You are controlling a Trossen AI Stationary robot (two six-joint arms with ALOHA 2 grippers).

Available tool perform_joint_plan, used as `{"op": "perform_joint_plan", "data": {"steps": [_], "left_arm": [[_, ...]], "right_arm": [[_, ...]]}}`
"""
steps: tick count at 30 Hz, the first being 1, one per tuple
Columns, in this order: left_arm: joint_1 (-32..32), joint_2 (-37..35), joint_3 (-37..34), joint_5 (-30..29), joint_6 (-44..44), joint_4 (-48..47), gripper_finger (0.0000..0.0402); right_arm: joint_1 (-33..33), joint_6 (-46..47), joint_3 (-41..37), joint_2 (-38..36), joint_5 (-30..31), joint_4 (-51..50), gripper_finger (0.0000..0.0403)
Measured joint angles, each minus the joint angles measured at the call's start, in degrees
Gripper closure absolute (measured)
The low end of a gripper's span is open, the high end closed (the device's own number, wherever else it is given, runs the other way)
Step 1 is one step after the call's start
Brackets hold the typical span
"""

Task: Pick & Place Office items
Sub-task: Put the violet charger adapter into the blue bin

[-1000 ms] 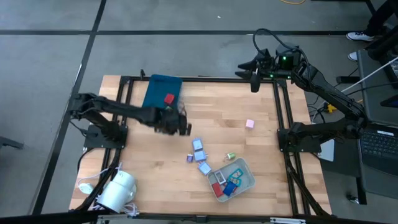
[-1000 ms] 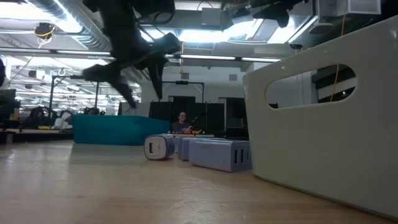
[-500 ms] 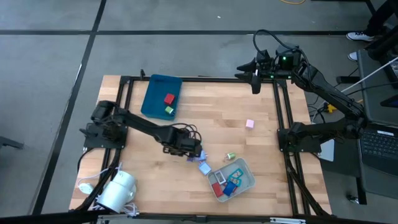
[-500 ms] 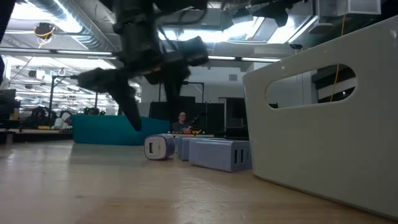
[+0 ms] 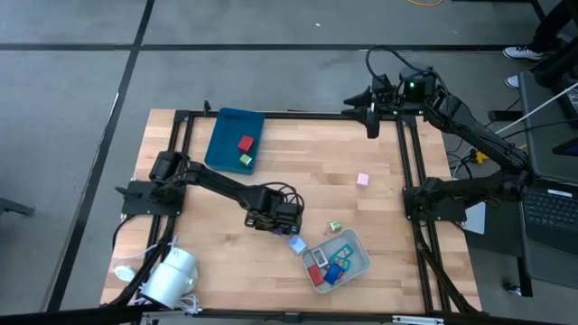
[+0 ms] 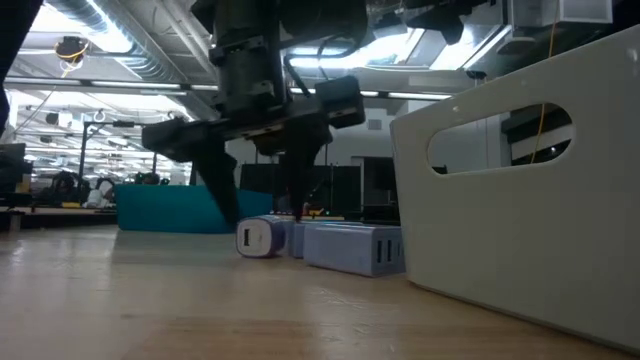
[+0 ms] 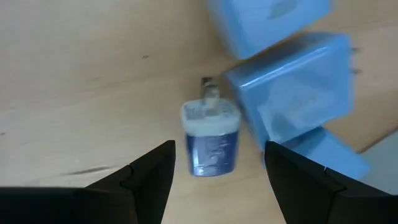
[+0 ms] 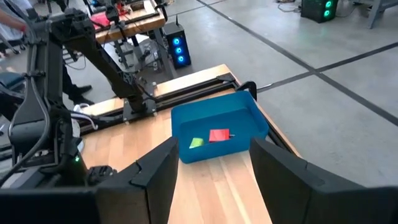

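My left gripper (image 5: 282, 219) is low over a cluster of light blue office items near the table's middle. It is open, with one finger on either side of a small blue and white plug-like piece (image 7: 210, 140) lying on the wood, and it touches nothing. Light blue blocks (image 7: 292, 81) lie just beside that piece. In the low view the fingers (image 6: 228, 205) reach down to the piece (image 6: 258, 237). My right gripper (image 5: 370, 122) waits, open, raised above the table's far right edge. A pink block (image 5: 363, 180) and a small green item (image 5: 333, 226) lie loose on the table.
The dark teal tray (image 5: 223, 135) at the far left holds a red block (image 5: 245, 143) and a green one (image 5: 245, 160). The pale grey tray (image 5: 358, 267) near the near edge holds several coloured items. A white object (image 5: 172, 275) sits at the near left corner.
My left gripper has moved from beside the teal tray toward the table's right and near edge, and has come down over the cluster of light blue items, ending with its fingers on either side of the small blue piece. The right arm has kept still.
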Motion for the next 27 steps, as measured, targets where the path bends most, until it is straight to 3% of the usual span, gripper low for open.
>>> {"op": "perform_joint_plan", "data": {"steps": [12,21,27], "left_arm": [[-0.84,2.26,-0.14,2.59,1.59,-2.68,0.0161],[0.10,2.07,-1.98,3.19,3.98,-2.80,0.0204],[0.93,1.90,-2.04,3.09,7.70,-2.81,0.0202]], "right_arm": [[-0.04,-1.19,0.00,0.00,0.09,-0.97,0.0199],[-0.26,-1.23,0.00,0.00,0.22,-0.95,0.0199],[-0.26,-0.89,-0.01,0.00,0.22,-0.95,0.0199]]}}
